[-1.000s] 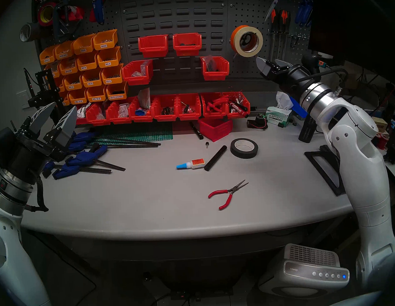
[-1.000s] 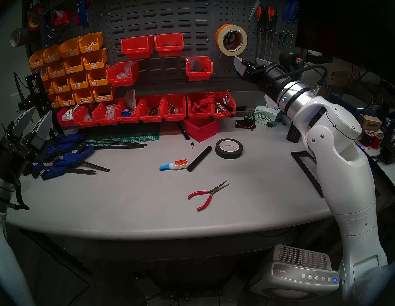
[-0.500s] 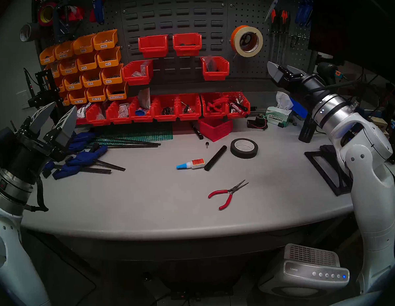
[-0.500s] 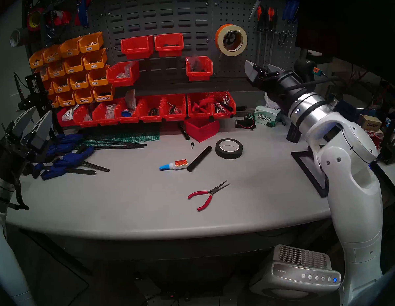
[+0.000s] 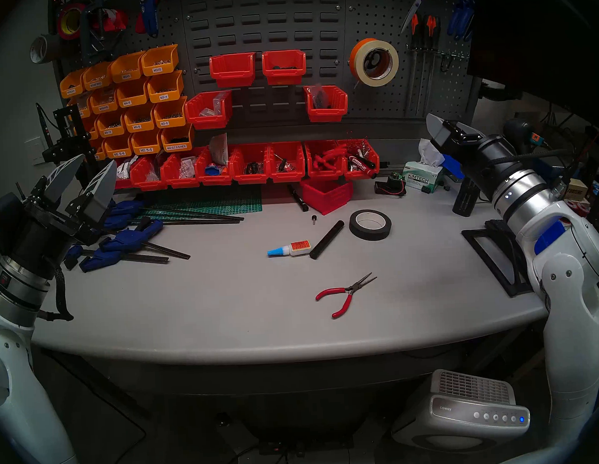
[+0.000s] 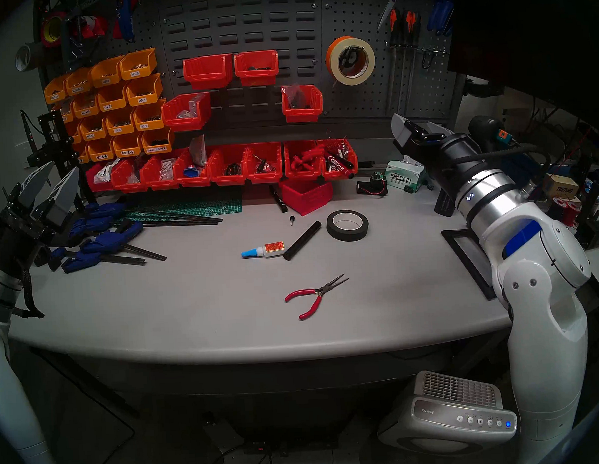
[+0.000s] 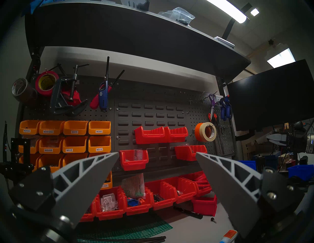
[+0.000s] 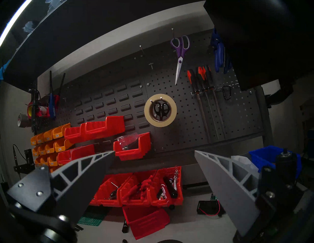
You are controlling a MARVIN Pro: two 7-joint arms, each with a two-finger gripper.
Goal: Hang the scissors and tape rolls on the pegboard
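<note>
**Orange and cream rolls hung, black-handled scissors behind them**

Orange wide tape roll and slimmer cream masking-tape roll hanging together on metal hooks of dark grey perforated metal pegboard, orange one nearer the panel, cream one in front. Small scissors with black oval loop handles visible through the cores of both rolls, hung on the same pair of hooks; blades hidden. Larger purple-handled scissors hanging higher up, to the right of the rolls.

Right gripper raised over the far right of the grey worktable, below and to the right of the rolls, well apart from them; grey fingers spread wide, nothing between them. Left gripper raised at the table's left edge, above blue bar clamps; fingers likewise spread wide and empty.

On the table: black tape roll lying flat, red-handled needle-nose pliers, small glue bottle with blue cap touching a black cylinder.
</note>
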